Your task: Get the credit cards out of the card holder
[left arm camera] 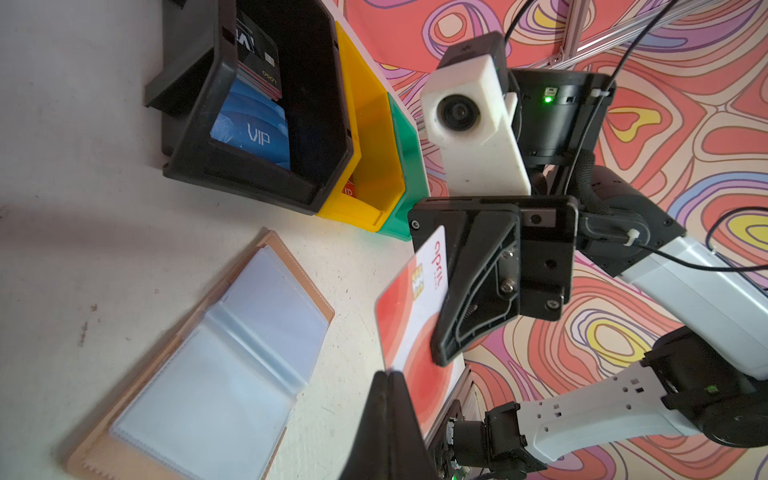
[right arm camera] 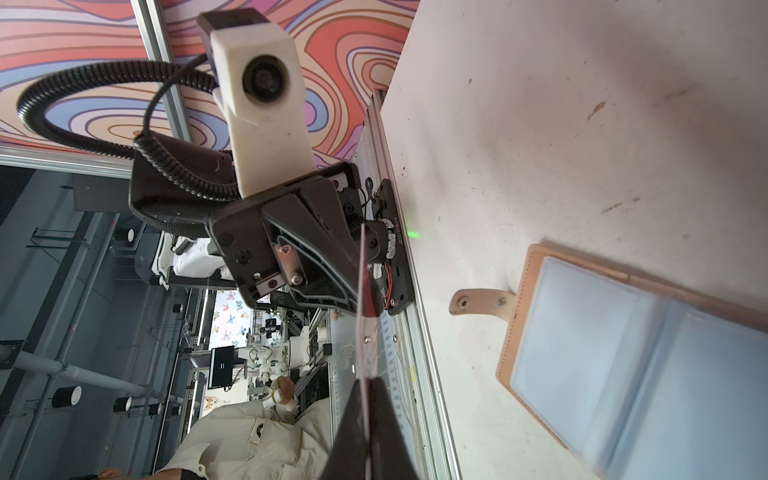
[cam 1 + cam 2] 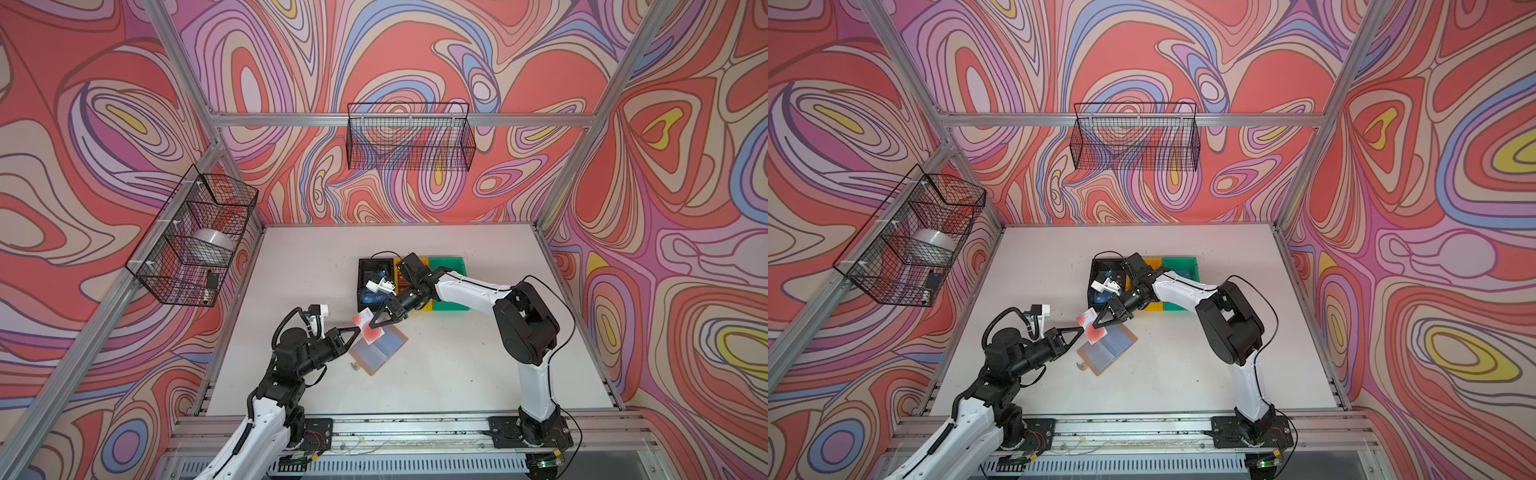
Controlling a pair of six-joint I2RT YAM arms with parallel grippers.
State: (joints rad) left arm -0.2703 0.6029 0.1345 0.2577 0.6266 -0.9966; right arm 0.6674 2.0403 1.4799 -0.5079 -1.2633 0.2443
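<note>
- The right wrist view alone shows the whitish card with the red blotch (image 2: 363, 332) edge-on. It is a thin line running from the right pincer (image 2: 368, 388) up to the left pincer (image 2: 372, 311). Only the left wrist view shows the card's face, with a chip and red lettering.
- The left wrist view looks into the black bin (image 1: 249, 178) beyond the right pincer, where a blue VIP card (image 1: 253, 131) and a dark card (image 1: 262, 54) lie.
- The card holder (image 3: 380, 353) lies open on the table (image 3: 457, 374) just beneath both pincers, clear sleeve pages facing up. The right wrist view cuts off its far end.
- Right pincer: clamped flat on the whitish card.
- Left pincer: fingers pressed together, tips at the card's corner. Whether they pinch it is hard to make out.
</note>
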